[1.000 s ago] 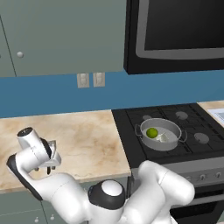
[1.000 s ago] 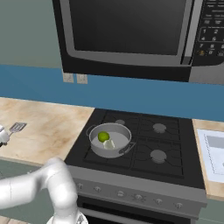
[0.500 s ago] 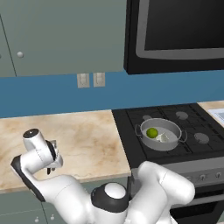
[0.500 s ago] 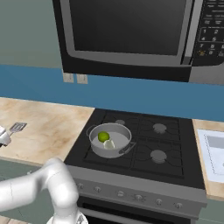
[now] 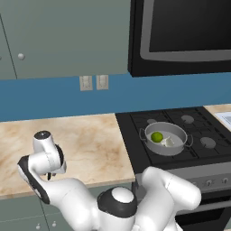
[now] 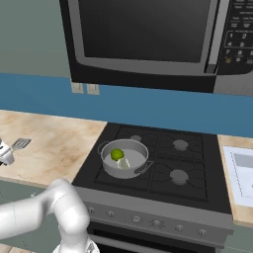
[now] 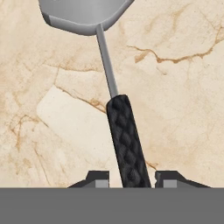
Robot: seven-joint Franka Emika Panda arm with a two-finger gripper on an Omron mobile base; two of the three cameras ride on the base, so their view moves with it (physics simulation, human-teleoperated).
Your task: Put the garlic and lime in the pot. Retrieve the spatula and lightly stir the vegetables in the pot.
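Lime (image 5: 156, 136) and garlic (image 5: 168, 142) lie in the pot (image 5: 164, 139) on the stove. Spatula (image 7: 114, 103) lies on the counter (image 7: 183, 92), far left. My gripper (image 7: 130, 179) straddles its black handle; clenched or not, I cannot tell. Judgement: clench squarely, lift straight.

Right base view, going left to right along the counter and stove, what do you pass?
spatula → pot with the lime and garlic in it → white sheet on the right-hand counter.
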